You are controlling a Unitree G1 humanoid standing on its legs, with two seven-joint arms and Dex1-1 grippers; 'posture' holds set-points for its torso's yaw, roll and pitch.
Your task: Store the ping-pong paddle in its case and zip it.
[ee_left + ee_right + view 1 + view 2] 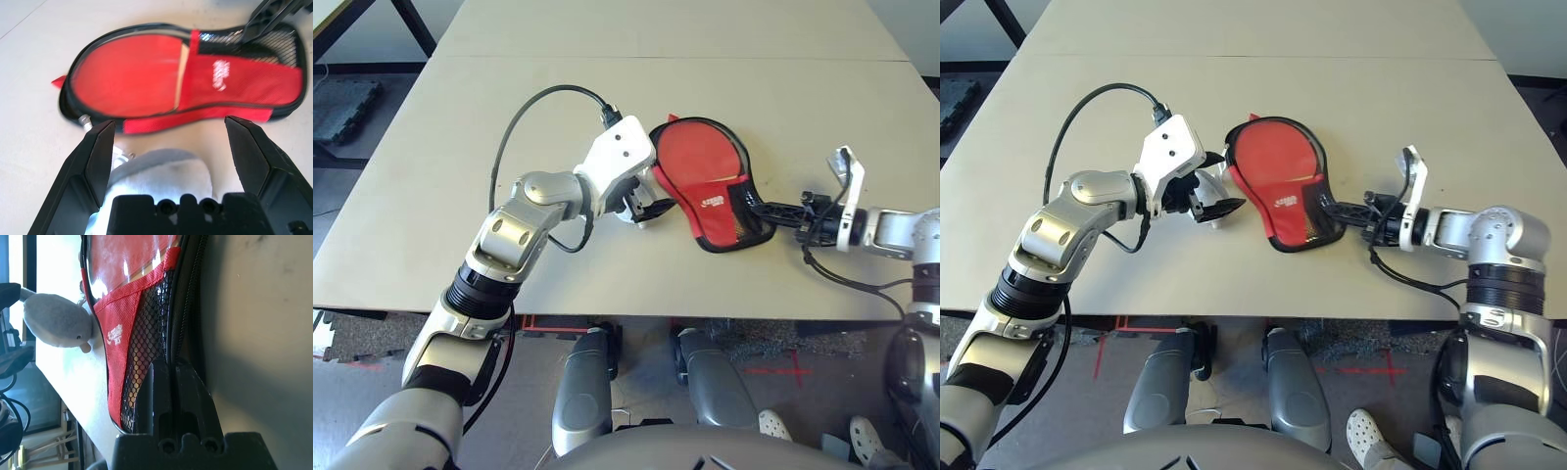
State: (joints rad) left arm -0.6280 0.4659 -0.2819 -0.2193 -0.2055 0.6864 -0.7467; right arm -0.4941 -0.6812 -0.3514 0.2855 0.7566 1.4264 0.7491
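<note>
A: What is the right gripper (1347, 212) doing?

B: Its fingers are pressed together at the mesh end of the case (1283, 186), against the black zipper rim; whether they pinch the zipper pull cannot be told.

A: And the left gripper (1217, 208)?

B: Spread wide, holding nothing, just beside the case's round end, with a grey plush toy (161, 166) between its fingers.

A: Where is the paddle (127, 73)?

B: Inside the case, red face showing, on the table (460, 196).

A: Which step is this?

B: Judged as zipping; next, draw the slider round the rim while the left steadies the case.

A: Arm poses?

B: The left forearm reaches in from the left, the right lies low from the right
</note>
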